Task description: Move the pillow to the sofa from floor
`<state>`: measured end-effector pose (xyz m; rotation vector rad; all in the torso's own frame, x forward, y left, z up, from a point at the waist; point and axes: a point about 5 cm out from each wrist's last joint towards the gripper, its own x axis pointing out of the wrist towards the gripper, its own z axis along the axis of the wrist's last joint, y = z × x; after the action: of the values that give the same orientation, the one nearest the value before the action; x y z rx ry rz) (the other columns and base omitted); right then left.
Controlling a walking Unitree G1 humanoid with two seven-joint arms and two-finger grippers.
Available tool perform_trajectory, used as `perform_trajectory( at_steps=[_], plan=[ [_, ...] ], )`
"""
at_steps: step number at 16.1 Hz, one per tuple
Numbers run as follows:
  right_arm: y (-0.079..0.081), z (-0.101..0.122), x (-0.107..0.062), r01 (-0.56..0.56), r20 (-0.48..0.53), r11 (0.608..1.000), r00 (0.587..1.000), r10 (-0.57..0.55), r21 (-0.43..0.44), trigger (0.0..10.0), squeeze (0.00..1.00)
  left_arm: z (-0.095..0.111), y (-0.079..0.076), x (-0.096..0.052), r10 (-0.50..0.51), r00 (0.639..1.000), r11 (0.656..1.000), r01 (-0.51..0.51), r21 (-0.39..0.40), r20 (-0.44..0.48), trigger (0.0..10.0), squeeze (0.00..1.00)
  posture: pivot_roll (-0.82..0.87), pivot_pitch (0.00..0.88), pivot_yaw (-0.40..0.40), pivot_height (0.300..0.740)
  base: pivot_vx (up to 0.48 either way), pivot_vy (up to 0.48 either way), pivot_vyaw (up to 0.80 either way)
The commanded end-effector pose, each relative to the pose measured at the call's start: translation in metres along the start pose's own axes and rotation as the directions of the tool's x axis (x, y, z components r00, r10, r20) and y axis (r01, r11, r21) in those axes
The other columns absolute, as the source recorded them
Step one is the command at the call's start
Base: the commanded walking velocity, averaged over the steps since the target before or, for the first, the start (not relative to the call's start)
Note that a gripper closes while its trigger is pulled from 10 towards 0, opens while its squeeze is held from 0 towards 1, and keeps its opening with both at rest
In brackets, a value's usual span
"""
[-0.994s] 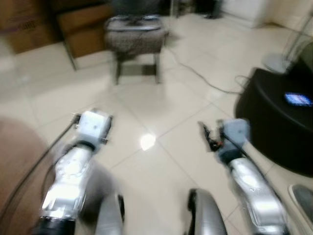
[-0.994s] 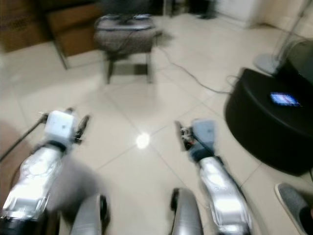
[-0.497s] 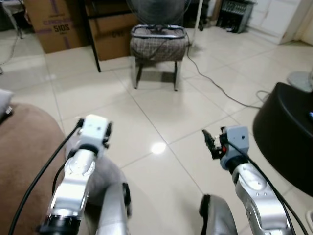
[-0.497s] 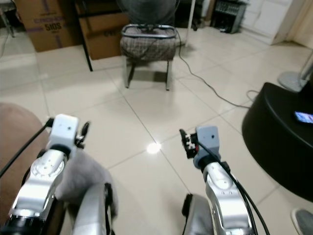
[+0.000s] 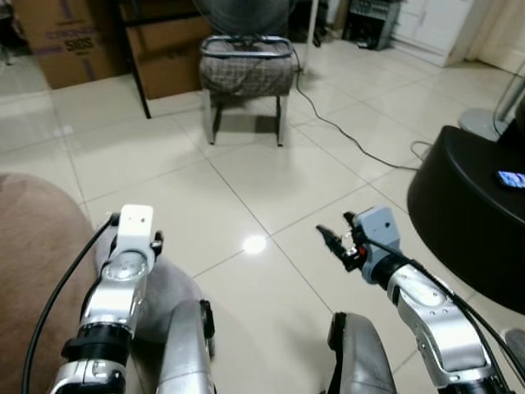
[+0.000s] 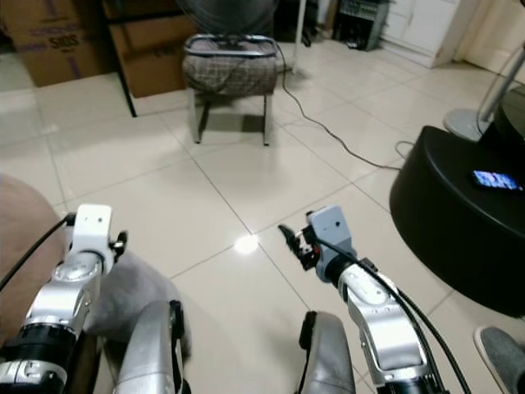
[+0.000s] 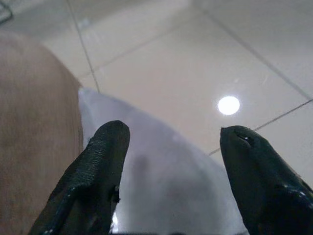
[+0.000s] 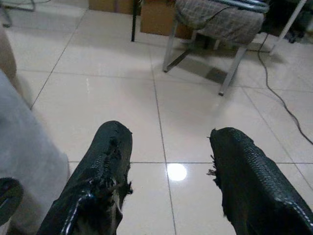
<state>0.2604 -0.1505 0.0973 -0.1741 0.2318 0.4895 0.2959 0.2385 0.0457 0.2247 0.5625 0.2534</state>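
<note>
Pillow (image 7: 166, 181): pale grey, soft, lying on the tiled floor (image 5: 271, 172) directly below and ahead of the left gripper (image 7: 171, 147), touching the brown sofa (image 7: 34, 122) edge on that gripper's outer side. Surface is seen as smooth and plump, with one corner pointing away from the gripper and a shallow sag in the middle; it is judged light and easily squashed, so a deep bite would be needed for a firm hold. In the head views it is partly covered by the left arm and the robot's leg.

Left gripper: fingers spread wide, nothing held, hovering just above the pillow with one fingertip (image 7: 110, 142) to each side of its upper face. Placement is judged as staging for a downward grasp; the sofa stands just beside it, so only a short lift and carry would be called for.

Right gripper (image 8: 168, 147): fingers wide apart, nothing held, kept forward over bare tile with the pillow's edge at its inner side; judged to be on standby for a two-handed lift.

Stool (image 5: 246, 70): padded, metal-legged, well beyond both grippers.

Cardboard boxes (image 5: 61, 41): farther off, behind the stool, by the far wall.

Black round unit (image 5: 476, 222): on the right gripper's outer side, well apart.
</note>
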Motion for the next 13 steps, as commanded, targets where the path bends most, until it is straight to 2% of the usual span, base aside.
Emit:
perform_trajectory(
  at_steps=[1, 3, 6, 7, 8, 10, 11, 13],
  plan=[
    [0.005, 0.009, 0.001, -0.067, 0.017, 0.998, 0.998, 0.067, -0.015, 10.0, 0.0, 0.0, 0.009, 0.005, 0.054, 0.998, 0.998, -0.055, -0.021, -0.031, 10.0, 0.0, -0.01, 0.0, -0.03, 0.526, 0.0, 0.0, 0.0],
    [0.013, 0.012, 0.0, -0.184, 0.006, 0.983, 0.983, 0.184, -0.029, 10.0, 0.0, -0.013, 0.021, 0.011, 0.115, 0.989, 0.993, -0.114, 0.01, -0.091, 10.0, 0.0, -0.01, 0.0, -0.041, 0.526, 0.0, 0.0, 0.0],
    [0.019, 0.015, -0.003, -0.267, 0.003, 0.963, 0.964, 0.267, -0.017, 10.0, 0.0, -0.021, 0.03, 0.013, 0.139, 0.985, 0.99, -0.135, 0.044, -0.104, 10.0, 0.0, -0.02, 0.034, -0.049, 0.526, 0.0, 0.0, 0.0],
    [0.021, 0.017, -0.005, -0.308, -0.005, 0.951, 0.951, 0.308, -0.006, 10.0, 0.0, -0.03, 0.033, 0.014, 0.141, 0.98, 0.99, -0.136, 0.048, -0.139, 10.0, 0.0, -0.03, 0.045, -0.048, 0.526, 0.0, 0.0, 0.0],
    [0.024, 0.019, -0.007, -0.355, -0.01, 0.935, 0.935, 0.355, 0.002, 10.0, 0.0, -0.039, 0.034, 0.014, 0.137, 0.975, 0.99, -0.134, 0.033, -0.176, 10.0, 0.0, -0.04, 0.057, -0.05, 0.526, 0.0, 0.0, 0.0],
    [0.03, 0.025, -0.012, -0.443, -0.009, 0.896, 0.896, 0.443, 0.022, 10.0, 0.0, -0.051, 0.03, 0.013, 0.087, 0.971, 0.991, -0.107, -0.079, -0.223, 10.0, 0.0, -0.05, 0.073, -0.057, 0.526, 0.0, 0.0, 0.0],
    [0.034, 0.028, -0.015, -0.496, -0.013, 0.868, 0.868, 0.496, 0.016, 10.0, 0.0, -0.059, 0.031, 0.012, 0.093, 0.961, 0.983, -0.13, -0.128, -0.262, 10.0, 0.0, -0.06, 0.085, -0.059, 0.526, 0.0, 0.0, 0.0],
    [0.038, 0.032, -0.018, -0.537, -0.021, 0.843, 0.843, 0.538, 0.011, 10.0, 0.0, -0.068, 0.033, 0.011, 0.107, 0.948, 0.98, -0.152, -0.132, -0.299, 10.0, 0.0, -0.08, 0.096, -0.061, 0.526, 0.0, 0.0, 0.0]
  ],
)
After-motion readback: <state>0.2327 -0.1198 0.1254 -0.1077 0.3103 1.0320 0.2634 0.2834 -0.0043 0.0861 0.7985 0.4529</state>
